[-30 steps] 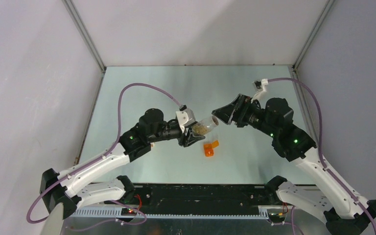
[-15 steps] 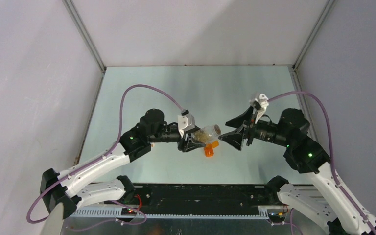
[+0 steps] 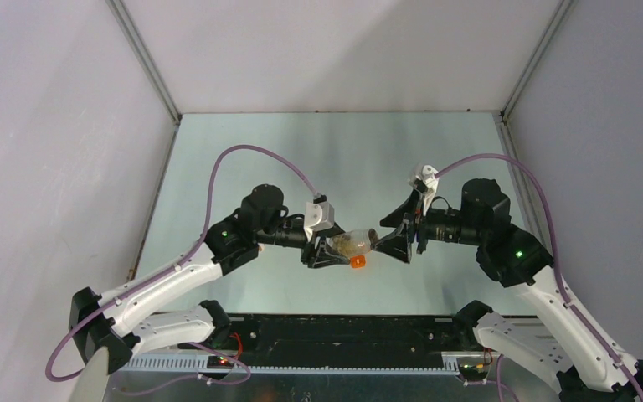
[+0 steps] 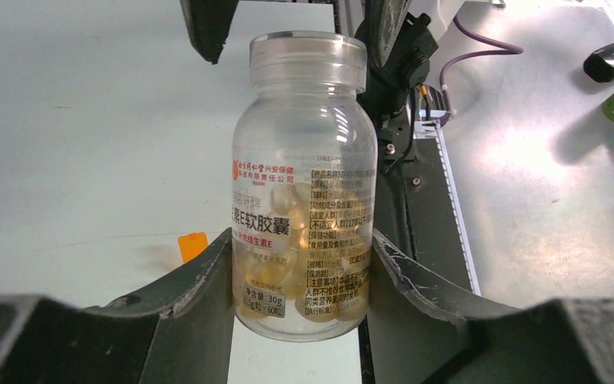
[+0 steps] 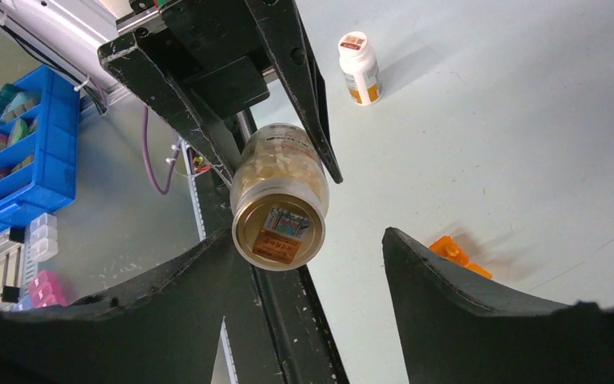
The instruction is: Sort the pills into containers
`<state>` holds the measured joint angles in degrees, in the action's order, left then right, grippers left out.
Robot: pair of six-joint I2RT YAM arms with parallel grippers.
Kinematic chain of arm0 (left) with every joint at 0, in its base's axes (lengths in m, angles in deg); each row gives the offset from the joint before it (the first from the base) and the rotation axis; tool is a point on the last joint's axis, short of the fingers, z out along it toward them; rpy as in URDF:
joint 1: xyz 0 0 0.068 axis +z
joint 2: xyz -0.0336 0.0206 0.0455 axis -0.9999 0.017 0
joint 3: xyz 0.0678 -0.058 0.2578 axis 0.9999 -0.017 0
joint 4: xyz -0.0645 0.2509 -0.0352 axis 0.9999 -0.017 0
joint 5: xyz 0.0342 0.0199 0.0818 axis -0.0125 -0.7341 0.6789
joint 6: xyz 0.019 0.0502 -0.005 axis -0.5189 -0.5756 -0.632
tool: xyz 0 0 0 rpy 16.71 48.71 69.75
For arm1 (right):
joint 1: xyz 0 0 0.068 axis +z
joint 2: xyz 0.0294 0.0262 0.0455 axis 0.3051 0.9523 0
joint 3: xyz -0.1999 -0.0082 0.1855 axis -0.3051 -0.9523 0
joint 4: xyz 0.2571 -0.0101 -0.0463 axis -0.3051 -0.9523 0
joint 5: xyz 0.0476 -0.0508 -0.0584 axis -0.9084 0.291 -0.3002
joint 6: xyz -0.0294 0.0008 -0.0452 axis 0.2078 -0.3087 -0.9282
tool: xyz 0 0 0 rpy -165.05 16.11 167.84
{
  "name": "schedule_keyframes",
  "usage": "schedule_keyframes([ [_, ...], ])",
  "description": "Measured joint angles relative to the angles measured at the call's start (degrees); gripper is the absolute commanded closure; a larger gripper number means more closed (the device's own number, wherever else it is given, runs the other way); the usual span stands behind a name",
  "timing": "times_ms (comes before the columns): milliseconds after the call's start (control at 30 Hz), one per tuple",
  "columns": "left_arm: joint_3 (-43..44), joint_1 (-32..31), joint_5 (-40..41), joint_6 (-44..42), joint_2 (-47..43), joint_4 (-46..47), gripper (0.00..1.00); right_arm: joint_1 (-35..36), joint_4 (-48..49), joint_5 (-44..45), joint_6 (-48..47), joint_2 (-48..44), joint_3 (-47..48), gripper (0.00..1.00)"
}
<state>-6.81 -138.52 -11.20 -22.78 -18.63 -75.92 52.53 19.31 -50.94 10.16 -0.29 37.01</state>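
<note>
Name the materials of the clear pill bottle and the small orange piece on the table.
Clear round pill bottle: likely glossy transparent plastic, possibly glass; capsules show through, bright highlights on its wall. Small orange block: probably opaque moulded plastic, even saturated colour; too small for certainty.

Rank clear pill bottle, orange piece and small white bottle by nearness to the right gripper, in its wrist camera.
1. clear pill bottle, within the open right gripper
2. orange piece, on the table beyond one finger
3. small white bottle, far back
</note>
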Motion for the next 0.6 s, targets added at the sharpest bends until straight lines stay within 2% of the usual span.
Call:
schedule_keyframes([
  [100, 0.0, 0.0, -0.7, 0.0, 0.0, 0.0, 1.0, 0.0, 0.0, -0.5, -0.2, 0.1, 0.1, 0.27],
  [300, 0.0, 0.0, -0.9, 0.0, 0.0, -0.2, 1.0, 0.8, 0.3, -1.4, 0.4, 1.5, 0.3, 0.39],
  [433, 0.0, 0.0, -0.5, 0.0, 0.1, -0.3, 1.0, 1.5, 0.6, -1.7, 1.4, 2.2, 0.3, 0.55],
  [500, 0.0, 0.1, -0.2, 0.0, 0.2, -0.5, 1.0, 2.0, 0.8, -1.4, 2.3, 2.3, 0.3, 0.69],
  [600, 0.0, 0.1, 0.5, 0.1, 0.2, -0.6, 1.0, 2.3, 0.9, -0.1, 3.1, 2.5, 0.3, 0.83],
])
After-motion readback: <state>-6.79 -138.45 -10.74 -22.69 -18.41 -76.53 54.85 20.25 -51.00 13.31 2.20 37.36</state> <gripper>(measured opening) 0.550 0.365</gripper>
